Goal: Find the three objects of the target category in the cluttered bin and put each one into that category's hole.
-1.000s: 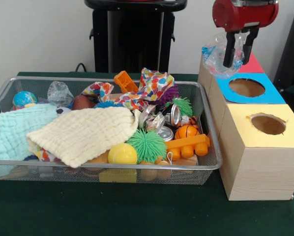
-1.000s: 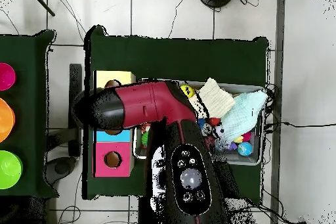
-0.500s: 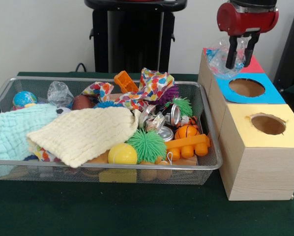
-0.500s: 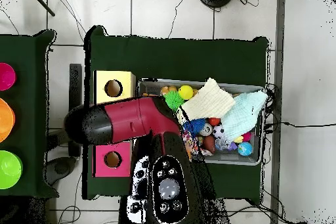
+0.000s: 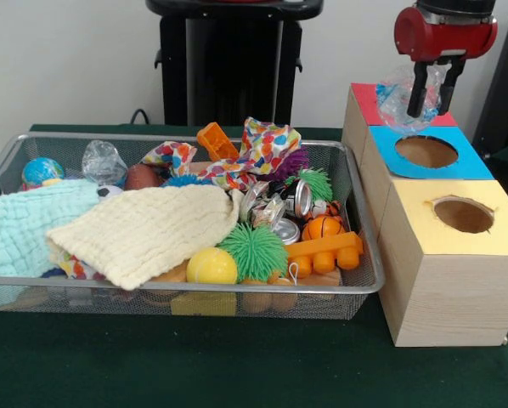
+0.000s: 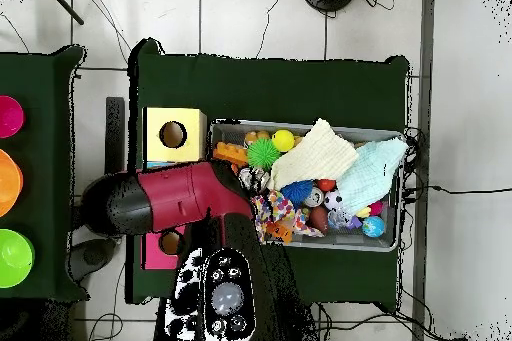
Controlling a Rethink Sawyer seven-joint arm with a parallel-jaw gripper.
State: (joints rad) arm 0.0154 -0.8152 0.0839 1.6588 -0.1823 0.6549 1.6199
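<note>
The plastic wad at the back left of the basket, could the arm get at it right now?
Probably not yet. The gripper is holding another wad over the blue box. The wad in the basket lies uncovered by the rim, so once emptied, the way looks free.

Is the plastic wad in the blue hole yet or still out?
Out: the crinkly clear plastic wad hangs in the half-open pincer above the blue-faced box's hole.

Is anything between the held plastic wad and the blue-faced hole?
Nothing visible. The gripper holds the plastic wad just above and behind the blue-faced hole, whose opening shows uncovered in the front view; the arm hides it overhead.
</note>
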